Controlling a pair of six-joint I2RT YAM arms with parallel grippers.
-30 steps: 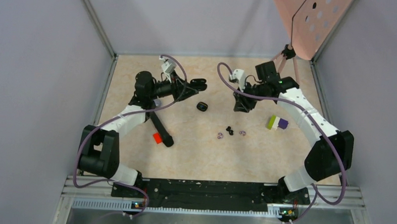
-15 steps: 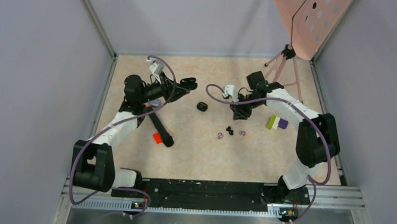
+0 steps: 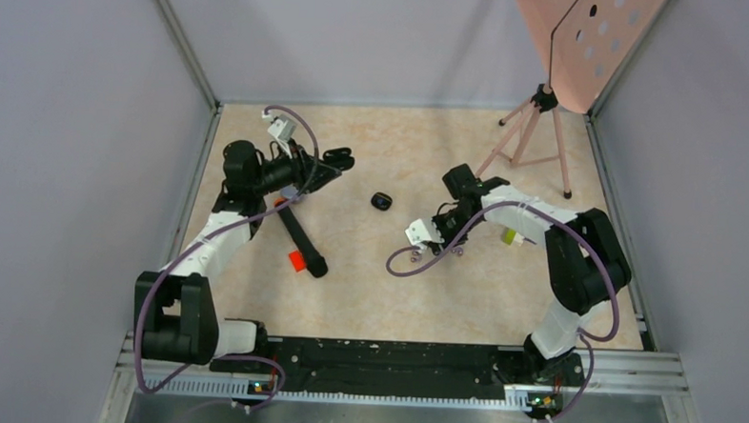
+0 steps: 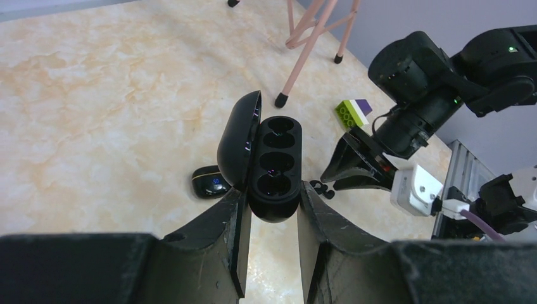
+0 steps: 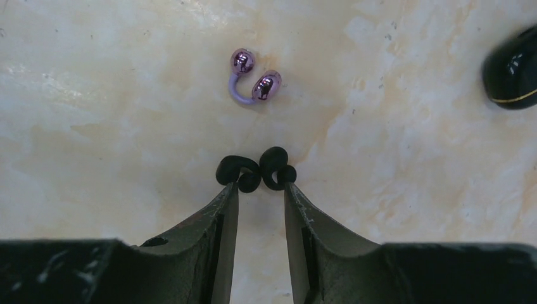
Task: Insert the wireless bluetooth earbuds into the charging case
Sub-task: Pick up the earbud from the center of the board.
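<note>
My left gripper is shut on an open black charging case, lid swung left, its sockets empty; from above it hangs at the back left. My right gripper points down at the table, jaws open, and its fingertips nearly touch two black wireless bluetooth earbuds lying side by side just ahead of them. Nothing sits between the jaws. A pale purple earbud lies a little farther on. From above, my right gripper hides the black buds, with purple buds on either side of it.
A second, closed black case lies mid-table. A long black marker with a red piece lies left of centre. Green and purple blocks sit beside my right arm. A pink tripod stands at the back right.
My right arm has swung toward the near side and come down over the black earbuds. My left arm has drifted left, still holding the open case.
</note>
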